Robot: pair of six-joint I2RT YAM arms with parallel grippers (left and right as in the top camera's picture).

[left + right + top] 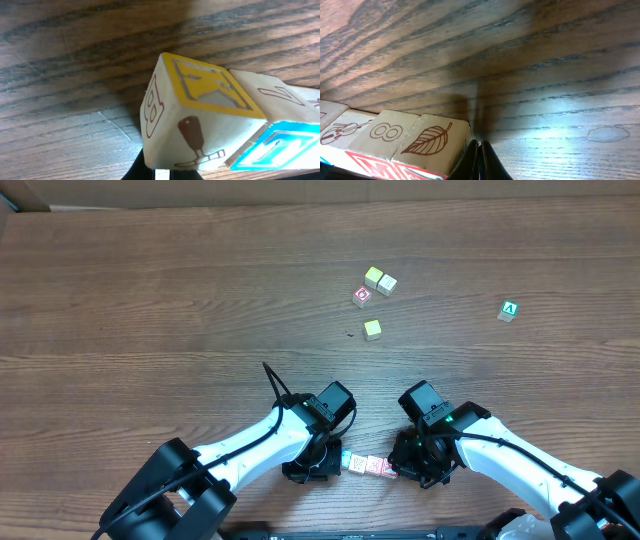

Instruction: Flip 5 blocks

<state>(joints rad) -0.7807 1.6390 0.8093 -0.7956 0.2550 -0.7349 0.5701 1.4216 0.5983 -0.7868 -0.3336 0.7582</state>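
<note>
A short row of blocks (366, 466) lies near the front edge, between my two grippers. My left gripper (325, 464) is at the row's left end, shut. In the left wrist view its dark fingertips (150, 172) sit under the low corner of a tilted block (200, 117) with a yellow top and a hammer print. A teal-faced block (282, 145) touches that block on the right. My right gripper (407, 465) is shut at the row's right end, its tips (480, 152) against the leaf-print block (432, 137). Beside it are an "8" block (385, 131) and a violin-print block (340, 131).
Farther back on the wooden table stand two cream-yellow cubes (379, 279), a red-ring cube (362, 297) and another yellow cube (372, 329). A green cube marked "A" (509, 311) is at the right. Cardboard edges the table's far side (300, 192).
</note>
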